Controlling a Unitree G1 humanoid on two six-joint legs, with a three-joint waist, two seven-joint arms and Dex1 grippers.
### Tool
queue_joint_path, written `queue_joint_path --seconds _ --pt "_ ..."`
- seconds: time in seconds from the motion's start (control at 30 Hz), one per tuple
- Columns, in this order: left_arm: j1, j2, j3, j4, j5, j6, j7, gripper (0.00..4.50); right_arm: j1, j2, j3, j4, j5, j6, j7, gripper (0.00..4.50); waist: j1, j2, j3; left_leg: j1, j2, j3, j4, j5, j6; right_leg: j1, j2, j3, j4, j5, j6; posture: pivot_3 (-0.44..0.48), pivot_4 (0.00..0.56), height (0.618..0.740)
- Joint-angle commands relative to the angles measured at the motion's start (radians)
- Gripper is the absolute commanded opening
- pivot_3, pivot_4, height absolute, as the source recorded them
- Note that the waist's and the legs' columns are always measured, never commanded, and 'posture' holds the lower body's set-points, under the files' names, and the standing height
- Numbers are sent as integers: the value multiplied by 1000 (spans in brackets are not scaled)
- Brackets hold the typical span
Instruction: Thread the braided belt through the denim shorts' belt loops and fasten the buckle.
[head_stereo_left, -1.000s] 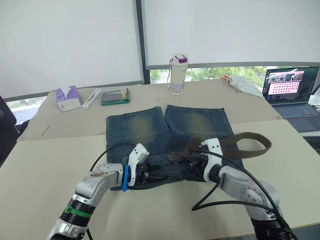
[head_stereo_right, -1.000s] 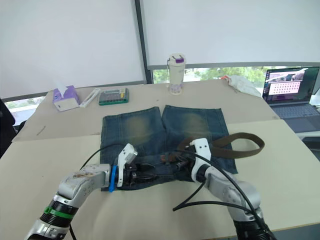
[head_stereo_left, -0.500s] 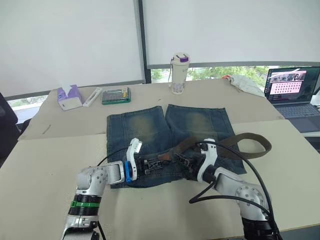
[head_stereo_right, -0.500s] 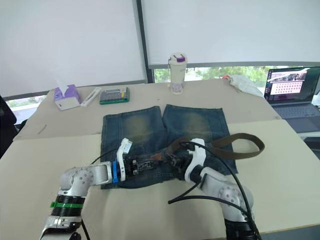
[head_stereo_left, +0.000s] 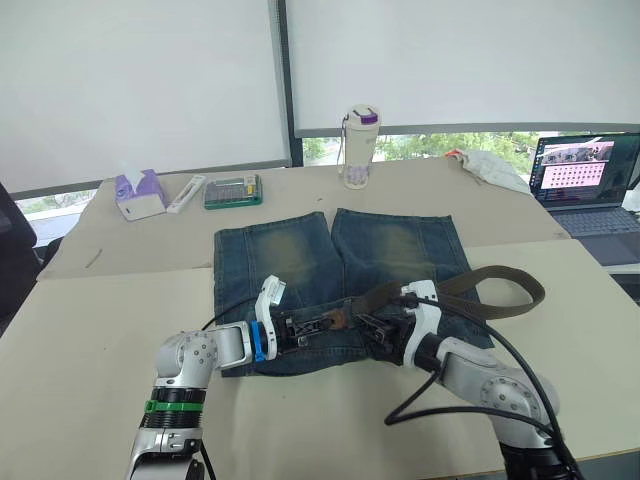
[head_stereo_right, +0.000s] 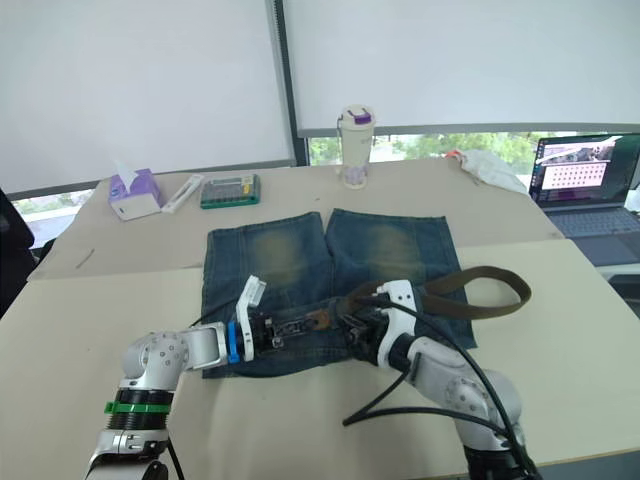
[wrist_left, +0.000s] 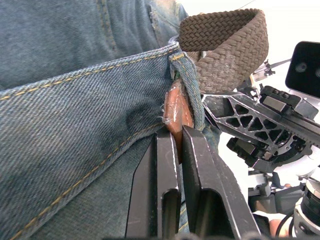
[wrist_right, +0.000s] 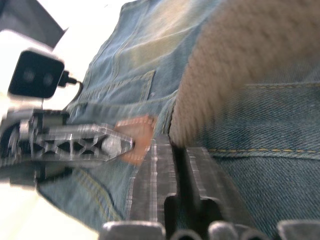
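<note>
From the head camera you see the denim shorts spread flat on a pale beige table, waistband toward you, legs toward the windows. Your left gripper and right gripper meet at the middle of the waistband, tips nearly touching. The braided belt runs away from the right jaws in a loop that lies partly on the shorts and partly on the bare table beyond their right edge. Far from both jaws, along the back of the table, stand a tissue box, a green case and a tumbler with a purple lid; a laptop sits open at the far right. White roller blinds cover most of the windows, with greenery showing below them.

In the left wrist view, your left jaws are narrow and pinch the belt's reddish-brown tip where it pokes out from under one of the belt loops. Just beyond the loop the woven strap arches up, and the other gripper's finger lies right beside the tip.

In the right wrist view, your right jaws are nearly closed against the blurred strap just ahead of them; you cannot tell whether they actually grip it. The leather tip sits beside them, against the left gripper's finger.
</note>
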Motion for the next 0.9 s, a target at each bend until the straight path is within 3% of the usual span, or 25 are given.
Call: queue_joint_path --seconds 0.03,0.1,0.2,0.37,0.5,0.7,0.9 --pt "-15 4 14 -8 -19 3 0 0 -7 -59 66 -94 -58 31 -8 2080 0 0 0 0 0 0 0 0 0 0 0 0 0 0 0 0 150 740" --pt "-12 3 11 -11 -18 4 0 0 -10 -71 102 -105 -73 57 -13 2737 0 -1 0 0 1 0 0 1 -1 0 0 0 0 0 0 0 150 740" --pt "-9 2 1 -16 -15 2 -3 0 -30 -90 174 -65 -167 70 -47 2737 0 -1 0 0 1 1 0 1 -1 0 0 0 0 0 0 0 150 740" --pt "-21 4 -23 -30 -9 -5 -12 0 -47 -99 180 -13 -258 47 -63 1188 4 -3 -3 1 1 3 0 1 -2 0 0 0 0 0 0 0 150 740" --pt "-42 -20 -54 -22 1 -25 -13 0 -22 -174 164 -27 -312 60 -56 16 20 -4 -4 1 0 3 1 1 -1 1 -1 0 0 0 0 0 150 740" --pt "-58 -52 -97 -30 16 -27 -3 0 43 -281 102 -28 -412 58 -102 16 44 -6 -4 1 -7 2 2 0 0 3 -7 -1 -1 1 2 0 150 740" --pt "17 89 9 -56 -41 43 -35 0 138 -266 19 -98 -415 78 -114 16 48 -6 -5 1 -7 2 2 0 0 3 -7 -1 -1 0 3 0 150 740"
